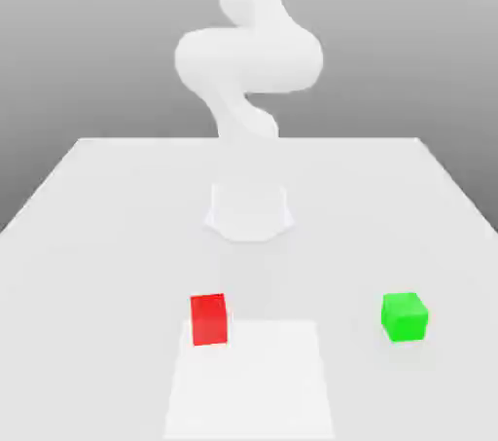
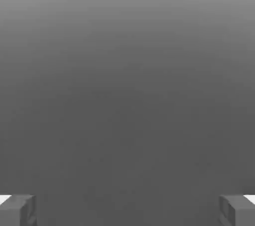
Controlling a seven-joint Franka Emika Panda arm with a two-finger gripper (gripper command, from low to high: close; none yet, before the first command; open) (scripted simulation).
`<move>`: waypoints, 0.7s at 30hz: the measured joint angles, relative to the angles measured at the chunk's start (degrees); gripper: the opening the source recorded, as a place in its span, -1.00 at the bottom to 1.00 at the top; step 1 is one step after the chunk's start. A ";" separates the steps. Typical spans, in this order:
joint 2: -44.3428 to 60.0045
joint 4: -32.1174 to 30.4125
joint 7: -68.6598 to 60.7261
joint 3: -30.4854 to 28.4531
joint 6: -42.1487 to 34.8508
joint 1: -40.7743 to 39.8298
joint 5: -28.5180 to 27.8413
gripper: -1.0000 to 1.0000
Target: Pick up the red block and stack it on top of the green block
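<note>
Exterior view: The red block (image 1: 209,319) is a small, plain cube with matte, bright red faces. It rests upright and level on the white desk (image 1: 97,283), well in from the desk's far edge. It overlaps the far edge of a brighter four-sided area (image 1: 251,381), near that area's far corner on the exterior view's left. The green block (image 1: 404,317), a similar-sized matte cube, rests on the desk well apart, toward the desk's edge on the exterior view's right. The white arm (image 1: 250,59) rises from its base (image 1: 249,210), beyond the red block toward the desk's far edge.

Hand view: The gripper (image 2: 127,211) is released, its two fingers wide apart. The red block is on the desk, outside the grip; its exact offset from the gripper cannot be determined.
</note>
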 joint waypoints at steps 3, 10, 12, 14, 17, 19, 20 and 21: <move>5.14 -5.35 -1.81 -0.79 4.09 -0.40 -1.23 0.00; 17.03 -17.85 -6.77 -3.54 13.50 -1.52 -3.11 0.00; 20.68 -21.65 -8.50 -4.65 16.37 -1.73 -3.43 0.00; 24.65 -25.64 -10.47 -6.02 19.44 -1.79 -3.61 0.00; 33.43 -30.75 -14.39 -7.92 26.11 -1.64 -2.48 0.00; 40.56 -31.66 -17.36 -8.38 31.64 -0.95 0.31 0.00; 43.15 -31.61 -18.65 -7.79 33.76 -1.32 1.90 0.00; 45.49 -31.44 -19.80 -6.67 35.72 -1.99 3.39 0.00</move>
